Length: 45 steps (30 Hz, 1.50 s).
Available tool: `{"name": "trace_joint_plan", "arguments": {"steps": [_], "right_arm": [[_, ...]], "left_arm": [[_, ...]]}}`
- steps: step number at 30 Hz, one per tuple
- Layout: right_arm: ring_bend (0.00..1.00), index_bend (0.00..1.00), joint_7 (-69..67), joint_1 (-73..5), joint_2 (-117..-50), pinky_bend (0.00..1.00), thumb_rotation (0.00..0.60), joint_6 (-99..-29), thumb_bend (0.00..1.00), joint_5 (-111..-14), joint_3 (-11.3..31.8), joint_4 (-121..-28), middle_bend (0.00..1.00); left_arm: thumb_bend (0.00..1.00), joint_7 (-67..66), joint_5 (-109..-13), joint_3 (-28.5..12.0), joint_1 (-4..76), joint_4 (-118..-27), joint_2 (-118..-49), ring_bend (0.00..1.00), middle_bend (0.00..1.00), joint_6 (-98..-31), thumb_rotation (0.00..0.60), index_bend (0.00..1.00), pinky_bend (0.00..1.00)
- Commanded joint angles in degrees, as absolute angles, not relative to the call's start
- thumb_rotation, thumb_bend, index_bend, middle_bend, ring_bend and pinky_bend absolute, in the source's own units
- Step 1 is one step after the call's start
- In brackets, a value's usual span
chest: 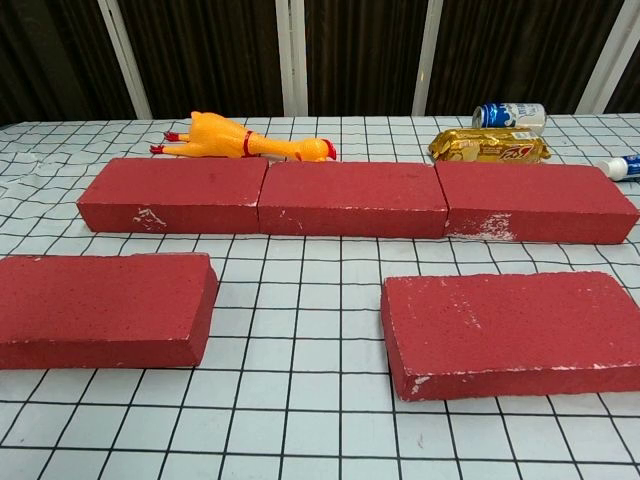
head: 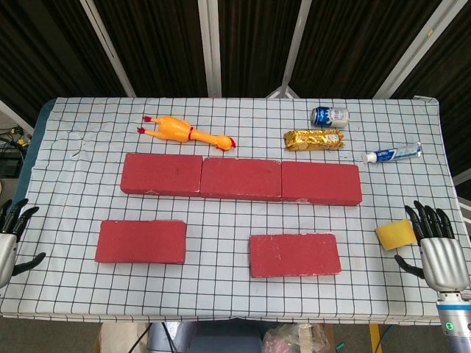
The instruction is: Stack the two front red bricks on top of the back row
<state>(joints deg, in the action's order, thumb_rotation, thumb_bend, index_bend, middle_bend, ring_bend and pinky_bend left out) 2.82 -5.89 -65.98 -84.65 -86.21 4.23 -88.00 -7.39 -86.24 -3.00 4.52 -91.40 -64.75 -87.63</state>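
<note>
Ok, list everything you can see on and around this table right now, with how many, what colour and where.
back-row bricks: three, red, end to end across the table's middle
front bricks: two, red, lying apart, nearer the robot
rubber chicken: one, yellow, behind the back row
can: one, blue and white, on its side, far right
snack packet: one, gold, beside the can
toothpaste tube: one, white and blue, far right
sponge: one, yellow, by the right hand
tablecloth: one, white, black grid
left hand: open, at left edge
right hand: open, at right edge
</note>
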Motion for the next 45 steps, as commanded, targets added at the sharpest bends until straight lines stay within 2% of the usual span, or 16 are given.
{"name": "trace_joint_plan", "arguments": {"steps": [1, 16, 25, 36, 45], "right_arm": [[0.0, 0.02, 2.6, -6.0, -65.7, 0.0, 0.6, -84.1, 0.19, -86.1, 4.0, -88.3, 0.0], [0.0, 0.02, 1.1, -6.2, -64.3, 0.0, 0.6, -82.3, 0.19, -87.1, 2.6, -90.1, 0.0], [0.0, 0.01, 0.2, -7.5, -60.6, 0.0, 0.6, -76.0, 0.17, -87.7, -0.5, -94.9, 0.0], [0.0, 0.01, 12.5, -11.0, -56.8, 0.0, 0.6, -67.1, 0.17, -83.8, -1.9, -107.1, 0.0], [0.0, 0.01, 24.9, -14.6, -58.6, 0.0, 0.6, -61.7, 0.17, -75.6, -1.2, -114.4, 0.0]], "left_arm": [[0.0, -7.5, -86.2, -2.9, 4.6, -91.4, -64.8, 0.0, 0.06, -87.5, 0.6, 0.18, 0.11], [0.0, -8.0, -86.4, -2.6, 4.7, -91.8, -64.8, 0.0, 0.06, -86.9, 0.6, 0.18, 0.11], [0.0, -8.3, -86.3, -2.7, 4.3, -92.5, -64.5, 0.0, 0.06, -87.7, 0.6, 0.18, 0.11], [0.0, -8.1, -85.2, -3.1, 4.6, -92.3, -64.6, 0.0, 0.06, -86.9, 0.6, 0.18, 0.11], [0.0, -7.8, -85.0, -3.2, 4.7, -92.0, -64.6, 0.0, 0.06, -86.6, 0.6, 0.18, 0.11]]}}
